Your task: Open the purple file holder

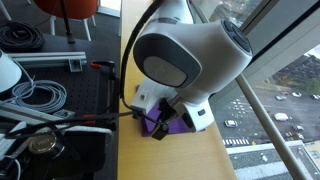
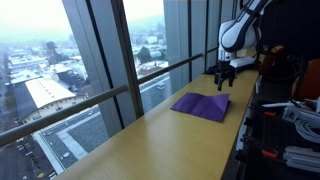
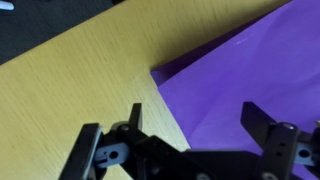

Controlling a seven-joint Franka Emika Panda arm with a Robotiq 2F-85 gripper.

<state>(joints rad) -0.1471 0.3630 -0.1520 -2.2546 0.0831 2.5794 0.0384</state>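
Note:
The purple file holder [image 2: 201, 105] lies on the long wooden table [image 2: 150, 140]. In the wrist view it fills the right side [image 3: 245, 70], with one corner pointing left at the middle of the picture. My gripper [image 3: 196, 122] is open and empty, hovering just above that corner, one finger over the wood and one over the purple cover. In an exterior view the gripper [image 2: 222, 80] hangs above the folder's far end. In an exterior view the arm's big joint hides most of the folder, and only a purple patch [image 1: 160, 124] shows beneath it.
The narrow wooden table runs along tall windows [image 2: 110, 50]. Beside it stands a dark bench with cables and equipment [image 1: 45, 100]; more cables and gear show at the right edge [image 2: 290, 110].

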